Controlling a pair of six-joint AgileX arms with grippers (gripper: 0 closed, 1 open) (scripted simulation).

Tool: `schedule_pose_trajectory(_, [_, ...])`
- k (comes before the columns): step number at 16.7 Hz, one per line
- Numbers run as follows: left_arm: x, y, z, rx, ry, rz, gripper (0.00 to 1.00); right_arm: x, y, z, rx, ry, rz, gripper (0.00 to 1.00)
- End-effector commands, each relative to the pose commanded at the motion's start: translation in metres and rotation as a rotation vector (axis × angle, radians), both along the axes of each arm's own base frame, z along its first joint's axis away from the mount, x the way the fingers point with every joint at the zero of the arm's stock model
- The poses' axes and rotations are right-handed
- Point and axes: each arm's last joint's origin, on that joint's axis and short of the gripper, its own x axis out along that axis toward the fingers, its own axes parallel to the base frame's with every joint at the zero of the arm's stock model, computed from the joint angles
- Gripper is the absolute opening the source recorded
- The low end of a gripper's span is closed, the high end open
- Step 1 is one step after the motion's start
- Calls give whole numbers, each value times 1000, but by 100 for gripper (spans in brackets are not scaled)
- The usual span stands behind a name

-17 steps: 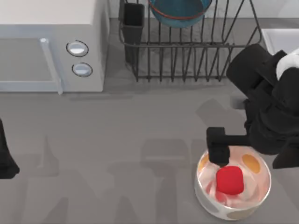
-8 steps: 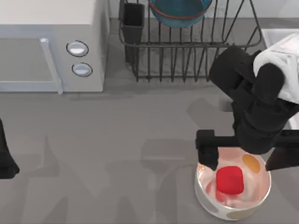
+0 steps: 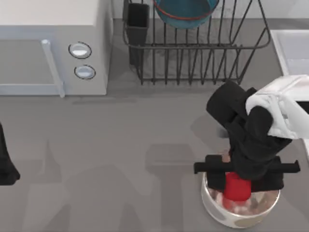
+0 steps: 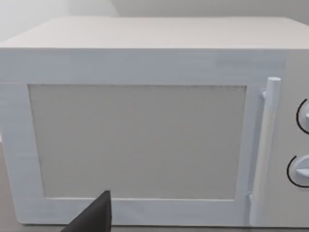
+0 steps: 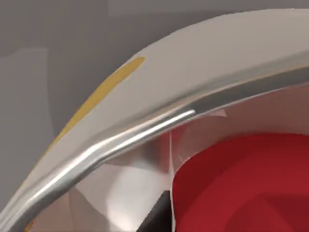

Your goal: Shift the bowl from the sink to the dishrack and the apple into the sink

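On the grey worktop's near right corner, the right gripper [image 3: 236, 180], fingers spread, straddles the apple [image 3: 236, 187] inside the spotted white bowl [image 3: 241, 215]; an off-centre closure risks squirting it out or tipping the bowl.

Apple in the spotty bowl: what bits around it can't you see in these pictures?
- Top view: the right gripper covers the upper part of the apple and much of the white bowl; whether its fingers touch the apple is hidden.
- Top view: the teal bowl in the dishrack is cut off by the picture's edge.
- Top view: the sink is cut off at the right edge.
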Motion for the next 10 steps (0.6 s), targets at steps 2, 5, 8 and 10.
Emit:
schedule_pose_trajectory(2, [0, 0, 0, 0, 0, 0, 100, -2, -1, -20, -1, 1, 0, 100])
schedule_pose_trajectory(5, [0, 0, 0, 0, 0, 0, 100, -5, -3, -34, -7, 5, -1, 100])
schedule_pose_trajectory(8, [0, 0, 0, 0, 0, 0, 100, -5, -3, -34, -7, 5, -1, 100])
schedule_pose_trajectory(10, [0, 0, 0, 0, 0, 0, 100, -5, -3, -34, -7, 5, -1, 85])
